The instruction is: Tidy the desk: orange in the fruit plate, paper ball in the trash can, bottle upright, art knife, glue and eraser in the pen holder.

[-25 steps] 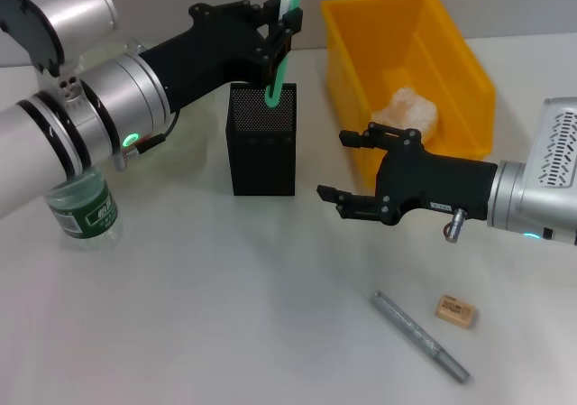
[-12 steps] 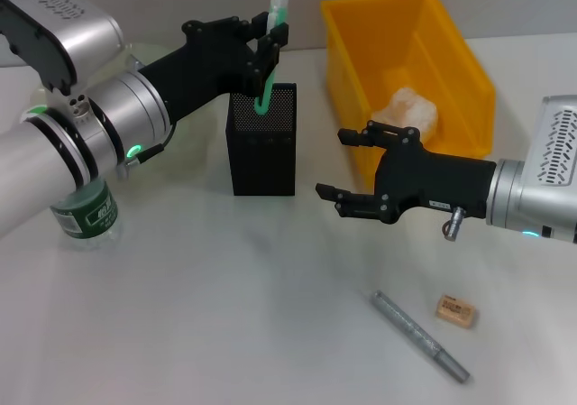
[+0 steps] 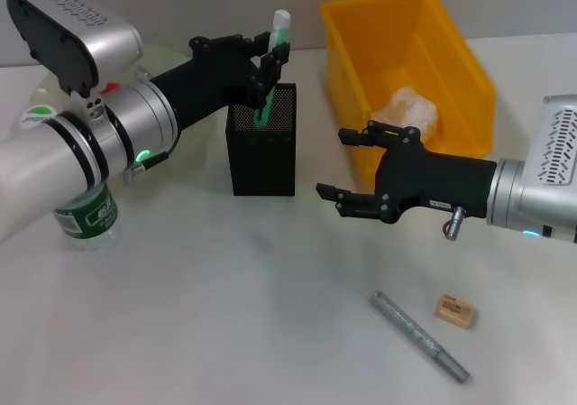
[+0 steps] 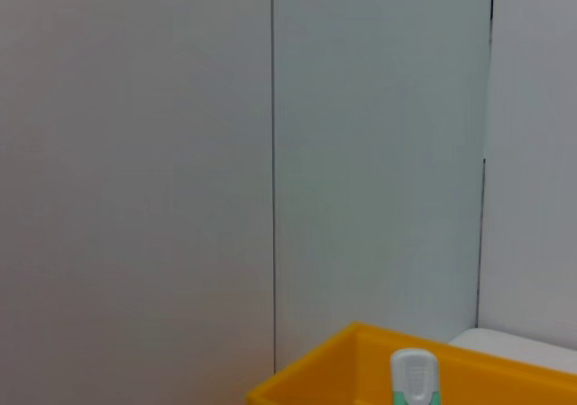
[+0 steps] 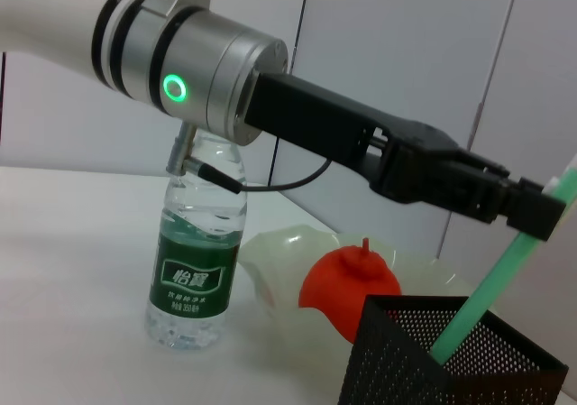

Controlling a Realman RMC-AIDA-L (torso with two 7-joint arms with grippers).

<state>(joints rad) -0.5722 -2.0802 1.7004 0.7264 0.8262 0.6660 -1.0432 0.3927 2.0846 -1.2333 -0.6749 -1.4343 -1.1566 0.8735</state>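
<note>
Reaching over the pen holder (image 3: 261,143), your left gripper (image 3: 268,55) pinches the art knife (image 3: 273,62); your right gripper (image 3: 347,172) waits beside it, jaws spread.

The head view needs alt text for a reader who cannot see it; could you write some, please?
The left gripper holds a green art knife partway down in a black mesh pen holder. The right gripper hangs open beside a yellow bin holding a paper ball. An eraser and a silver glue stick lie in front; a bottle stands at left.

bottle (image 5: 197,243) green label, white Chinese characters "怡寶"
</note>
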